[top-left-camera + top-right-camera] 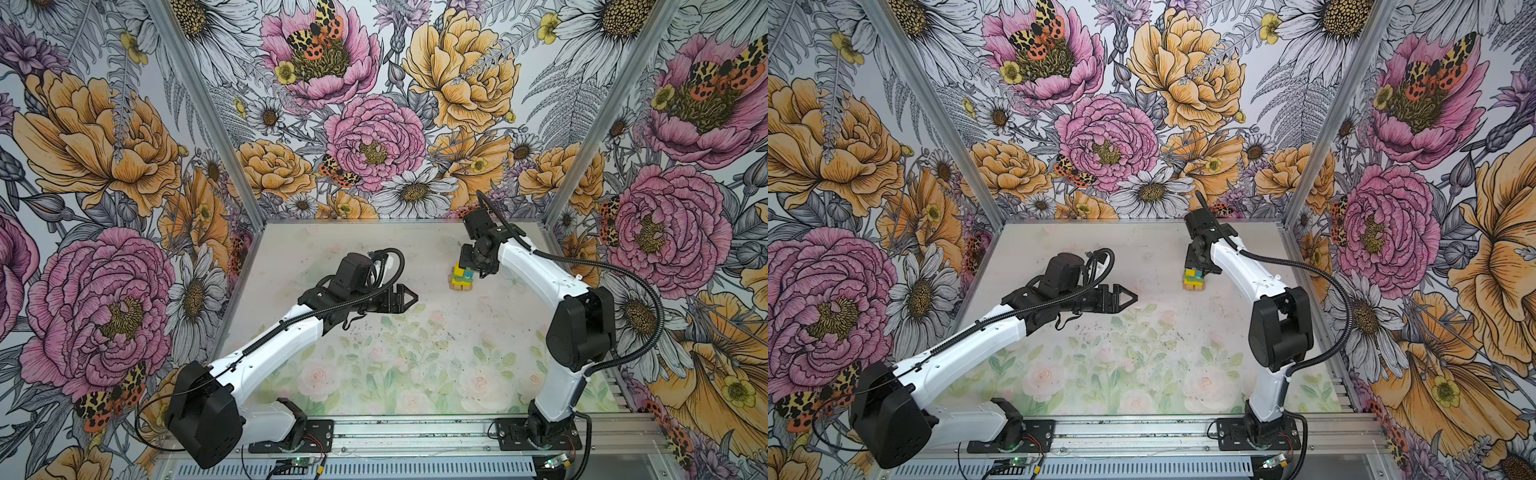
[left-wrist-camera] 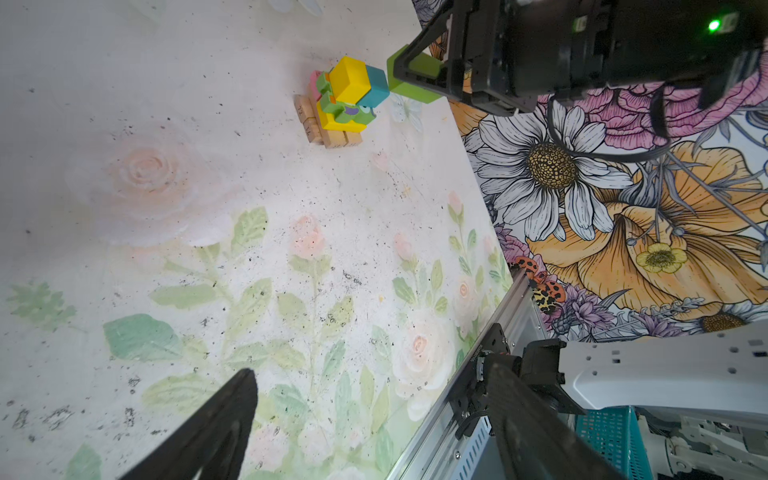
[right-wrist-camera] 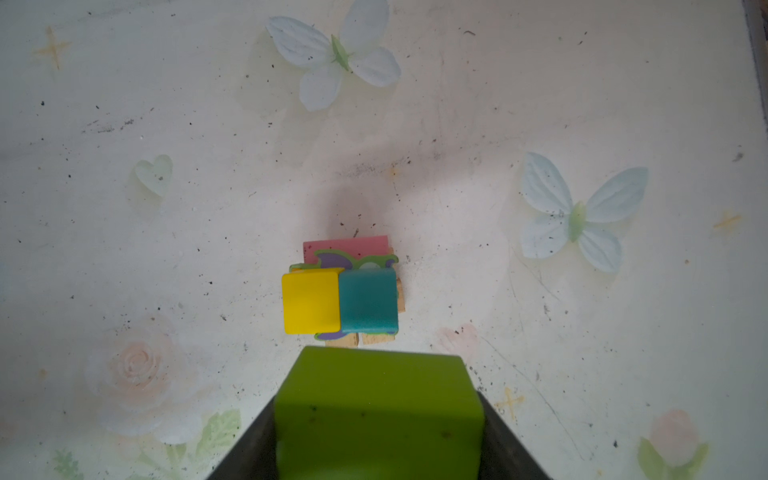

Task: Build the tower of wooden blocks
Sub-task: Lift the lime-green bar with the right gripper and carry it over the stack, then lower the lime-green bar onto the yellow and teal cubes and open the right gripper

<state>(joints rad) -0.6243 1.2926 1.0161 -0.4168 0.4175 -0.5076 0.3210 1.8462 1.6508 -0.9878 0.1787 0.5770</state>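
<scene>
Lime-green block is gripped by the partly closed right gripper, just above the tower at far right-centre, apparently not touching it. Left gripper is spread wide and empty, left of centre.

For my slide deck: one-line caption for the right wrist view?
Right gripper holds a lime-green block above the tower, topped by a yellow block and a teal block.

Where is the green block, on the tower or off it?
Off it. The right pincer grips the green block above the tower, whose yellow block and teal block on top show uncovered.
</scene>
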